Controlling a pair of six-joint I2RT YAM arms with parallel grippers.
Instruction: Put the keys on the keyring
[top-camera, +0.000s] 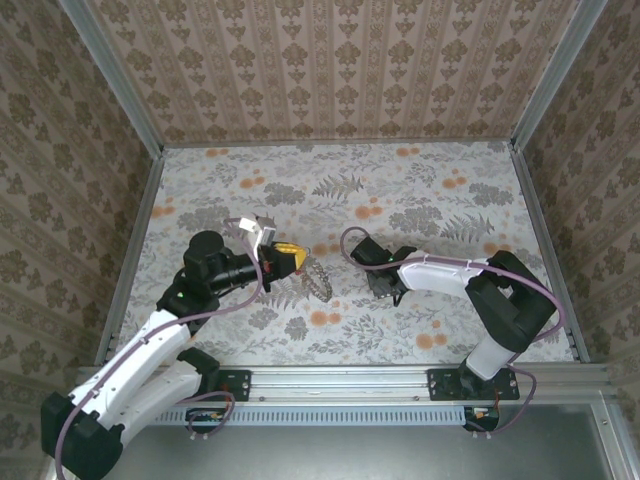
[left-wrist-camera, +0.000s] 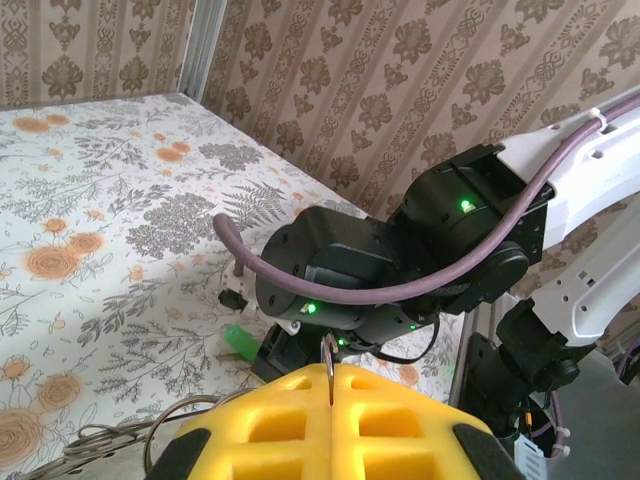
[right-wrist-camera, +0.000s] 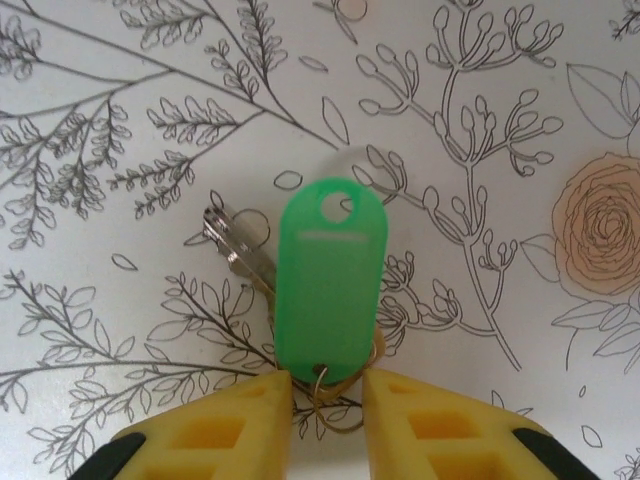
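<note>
Right claw stands slightly apart, straddling the near end of the green-tagged key, which lies on the table at twelve o'clock. Left claw is pinched together on the keyring.

Walls: beige damask wallpaper, three sides. Corner posts: grey metal. Bench: white cloth, grey foliage, orange blooms. Near edge: aluminium rail. Light: even.

**Metal mostly out of sight**

The green tag covers most of the key. Its wire loop runs behind the right fingers, which the bottom edge cuts off. The keyring is a mere sliver between the left fingers, with more of its loops showing at the lower left. Overhead, its detail is too small to tell.
</note>
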